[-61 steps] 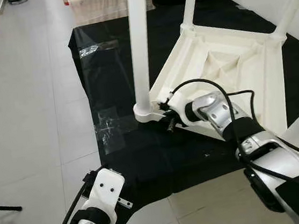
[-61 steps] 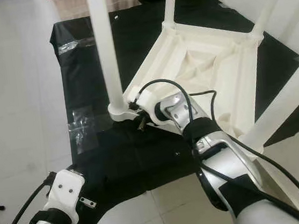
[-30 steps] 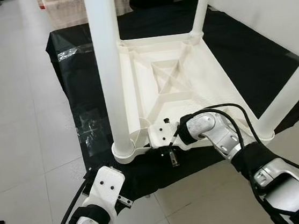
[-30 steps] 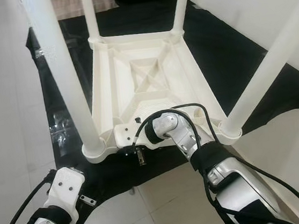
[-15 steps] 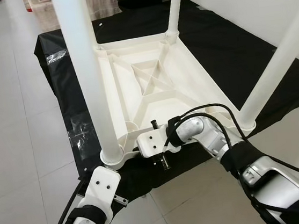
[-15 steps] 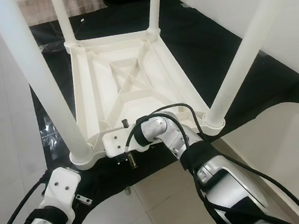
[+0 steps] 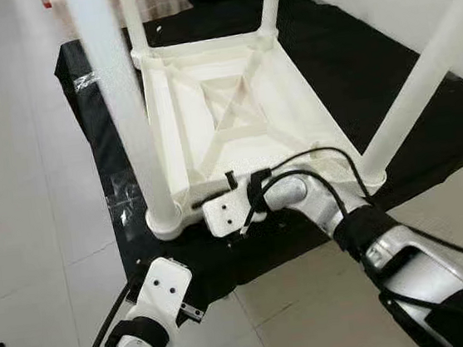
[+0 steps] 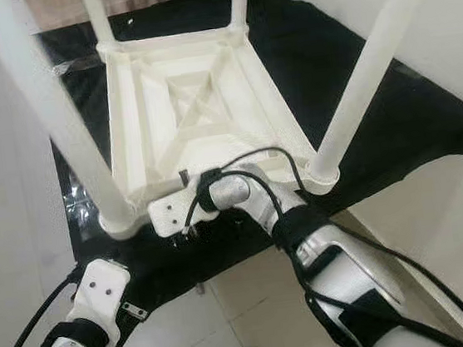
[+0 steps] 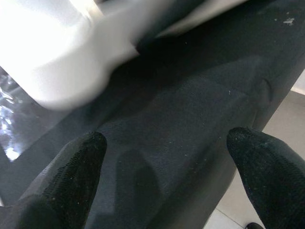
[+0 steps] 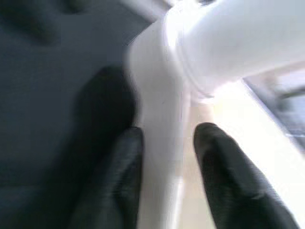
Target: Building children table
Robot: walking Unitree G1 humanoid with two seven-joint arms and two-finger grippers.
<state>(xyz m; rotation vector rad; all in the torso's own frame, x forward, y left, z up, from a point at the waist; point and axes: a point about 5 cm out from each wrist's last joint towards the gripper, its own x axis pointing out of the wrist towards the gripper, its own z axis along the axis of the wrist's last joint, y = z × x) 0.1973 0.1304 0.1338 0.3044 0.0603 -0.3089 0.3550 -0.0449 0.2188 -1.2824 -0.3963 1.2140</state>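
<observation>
Our right gripper [image 10: 164, 176] stands open astride the near rim of the upturned white plastic children's table [image 7: 225, 115]; our left gripper [image 9: 164, 162] hovers wide over black cloth [image 9: 190, 95].

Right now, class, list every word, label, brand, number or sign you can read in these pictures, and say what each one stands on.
No readable text anywhere.
Upturned white table: plain ribbed plastic, no label or brand visible.
Black mat: only clear tape patches, no print.
Right gripper, astride the table's rim: no marking.
Left gripper, over the mat: no marking.
</observation>
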